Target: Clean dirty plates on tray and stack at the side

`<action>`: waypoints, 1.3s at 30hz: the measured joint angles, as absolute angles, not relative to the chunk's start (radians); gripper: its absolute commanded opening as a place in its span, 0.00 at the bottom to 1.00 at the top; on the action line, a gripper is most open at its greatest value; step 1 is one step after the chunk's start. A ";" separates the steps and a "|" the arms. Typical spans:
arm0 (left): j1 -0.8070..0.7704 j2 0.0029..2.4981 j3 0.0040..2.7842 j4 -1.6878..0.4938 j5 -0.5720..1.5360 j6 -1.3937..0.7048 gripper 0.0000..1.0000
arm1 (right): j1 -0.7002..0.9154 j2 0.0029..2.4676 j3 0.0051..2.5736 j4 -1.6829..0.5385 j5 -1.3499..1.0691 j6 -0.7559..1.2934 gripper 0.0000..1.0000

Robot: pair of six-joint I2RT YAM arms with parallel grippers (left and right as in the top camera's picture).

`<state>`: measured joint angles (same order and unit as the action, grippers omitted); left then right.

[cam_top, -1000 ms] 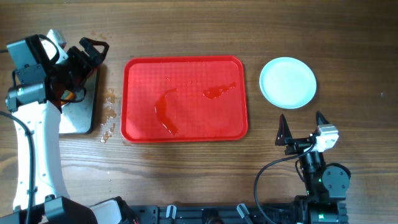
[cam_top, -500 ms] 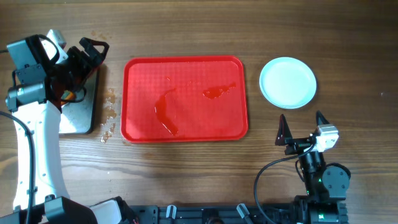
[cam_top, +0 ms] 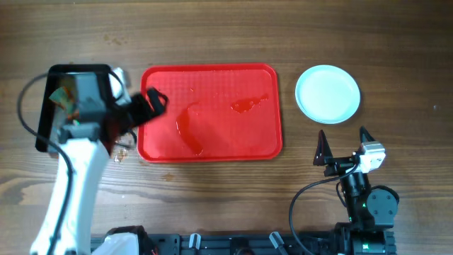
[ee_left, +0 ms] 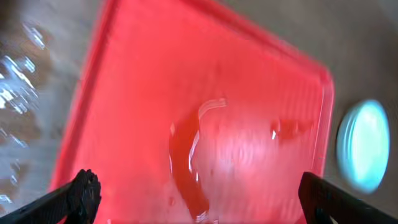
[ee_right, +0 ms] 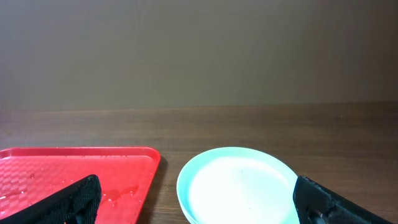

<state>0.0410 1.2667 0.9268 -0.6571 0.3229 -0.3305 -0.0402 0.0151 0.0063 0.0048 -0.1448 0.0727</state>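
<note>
Wooden table, plain dull wall behind. Wet-streaked red tray central. Right of tray: plates, apparently stacked, count unclear. Over tray's left edge: left gripper, spread wide, wrist view blurred. Off tray's near right corner: right gripper, wide, empty. Left of tray: black pan, half hidden by arm.

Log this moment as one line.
left hand open, over tray left edge | right hand open, near plates | plates right of tray | tray wet, no plates on it

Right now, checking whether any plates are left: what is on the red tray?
No plates lie on the tray, only wet streaks. The left gripper covers a patch at its left edge. The plates sit beside it on the table.
</note>
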 measured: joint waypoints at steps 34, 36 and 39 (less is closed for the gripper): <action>-0.011 0.148 0.070 -0.071 0.187 -0.346 1.00 | -0.040 0.014 0.006 0.004 -0.144 0.073 1.00; -0.011 0.122 0.032 -0.032 0.183 -0.347 1.00 | -0.040 0.014 0.006 0.004 -0.144 0.073 1.00; -0.012 0.084 0.013 -0.028 0.168 -0.346 1.00 | -0.040 0.014 0.006 0.004 -0.144 0.072 1.00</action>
